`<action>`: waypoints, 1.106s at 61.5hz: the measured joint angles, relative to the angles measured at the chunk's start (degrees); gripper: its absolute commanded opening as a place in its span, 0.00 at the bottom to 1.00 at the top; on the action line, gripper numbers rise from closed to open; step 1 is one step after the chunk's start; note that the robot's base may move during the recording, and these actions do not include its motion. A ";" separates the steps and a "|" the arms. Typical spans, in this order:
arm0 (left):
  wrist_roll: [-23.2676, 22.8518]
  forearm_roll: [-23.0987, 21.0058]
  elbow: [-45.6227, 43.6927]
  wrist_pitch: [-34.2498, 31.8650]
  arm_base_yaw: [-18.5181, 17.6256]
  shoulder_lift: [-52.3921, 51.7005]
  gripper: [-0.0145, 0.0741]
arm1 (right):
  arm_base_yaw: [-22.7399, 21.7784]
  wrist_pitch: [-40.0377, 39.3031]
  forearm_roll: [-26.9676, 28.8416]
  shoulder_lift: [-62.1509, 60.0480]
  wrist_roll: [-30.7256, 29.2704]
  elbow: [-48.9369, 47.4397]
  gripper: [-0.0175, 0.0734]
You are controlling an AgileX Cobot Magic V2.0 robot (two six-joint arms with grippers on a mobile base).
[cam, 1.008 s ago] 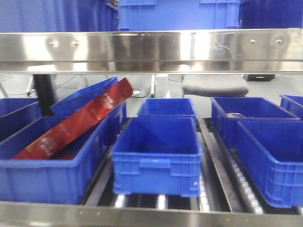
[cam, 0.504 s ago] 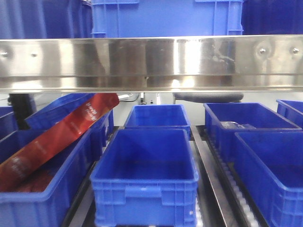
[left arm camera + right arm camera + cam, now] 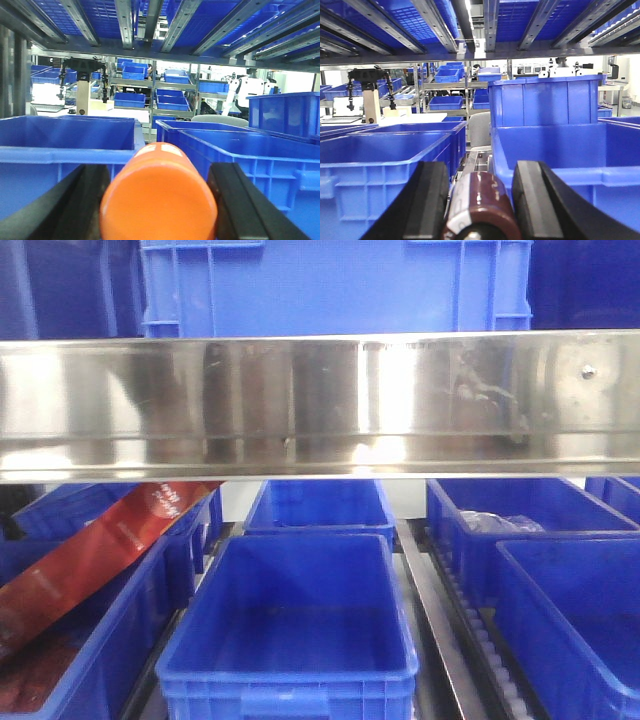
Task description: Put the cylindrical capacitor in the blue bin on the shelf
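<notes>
While both arms work under the upper tier of the shelf [image 3: 485,50], we see the right gripper [image 3: 482,200] clamped on the cylindrical capacitor [image 3: 479,212], a dark brown body with a silvery end cap facing the wrist camera. Its long axis runs straight forward between the black fingers [image 3: 427,200], aimed at the gap between two blue bins. The bin on its left [image 3: 385,165] and the bin on its right [image 3: 560,150] both have rims at or above finger height, so we judge the coming move needs a lift and a sideways shift over a rim. The left gripper [image 3: 157,210] is closed on an orange cylinder [image 3: 160,185], which also points forward at bin walls. Neither arm shows in the front view, so we cannot tell which is nearer a bin. Compared with half a second ago, the steel rail [image 3: 320,405] sits lower and looms larger in the front view, and the centre bin [image 3: 290,680] has slid down and to the left.
</notes>
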 measured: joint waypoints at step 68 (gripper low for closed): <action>0.00 0.00 0.00 0.00 0.00 0.00 0.04 | 0.00 0.00 0.00 0.00 0.00 0.00 0.01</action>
